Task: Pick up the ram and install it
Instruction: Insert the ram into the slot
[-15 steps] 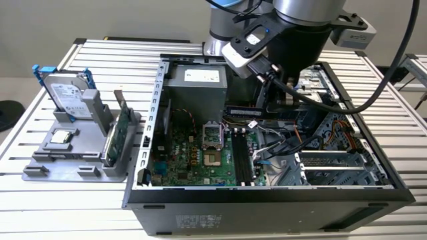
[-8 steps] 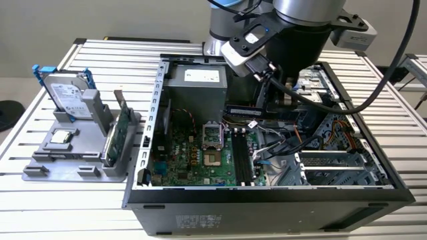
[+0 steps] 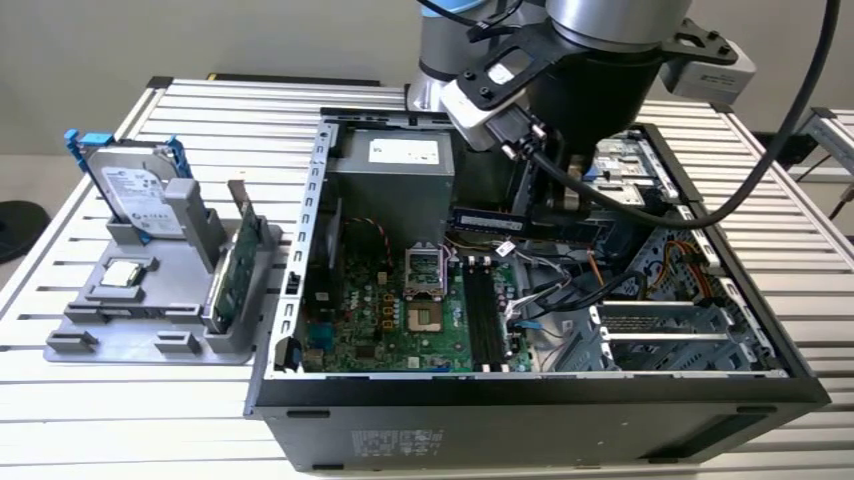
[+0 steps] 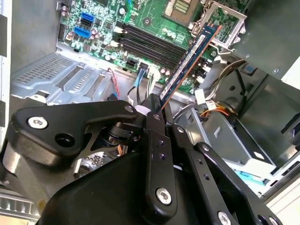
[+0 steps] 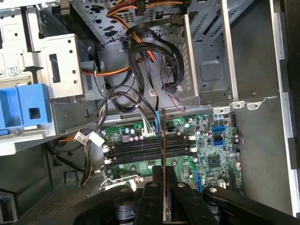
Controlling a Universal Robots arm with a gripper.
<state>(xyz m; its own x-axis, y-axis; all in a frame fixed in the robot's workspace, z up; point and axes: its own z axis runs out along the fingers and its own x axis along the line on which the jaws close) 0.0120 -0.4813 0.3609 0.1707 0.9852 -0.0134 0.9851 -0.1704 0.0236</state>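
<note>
First, in the exterior view, the arm (image 3: 601,60) reaches down into an open computer case (image 3: 534,395) on a slatted table (image 3: 107,420); its jaws are closed on the ram (image 3: 514,222), which hangs level above the motherboard (image 3: 387,320), clear of the memory slots (image 3: 483,320); at the exterior view's left a grey holder (image 3: 127,325) carries a hard drive (image 3: 127,185) with blue rails and a green expansion card (image 3: 234,275), well apart from the case. Next, in the second wrist view, the ram (image 4: 190,63) sticks out from between the black fingers (image 4: 157,140), pinched near its middle, its far end pointing toward the processor socket (image 4: 187,9); the slots (image 4: 145,44) lie beneath it, untouched. Lastly, in the first wrist view, the ram (image 5: 163,140) shows edge-on as a thin line gripped between the fingers (image 5: 151,197); it crosses over the slots (image 5: 150,146) rather than running along them; bundled cables (image 5: 150,56) lie beyond the board.
</note>
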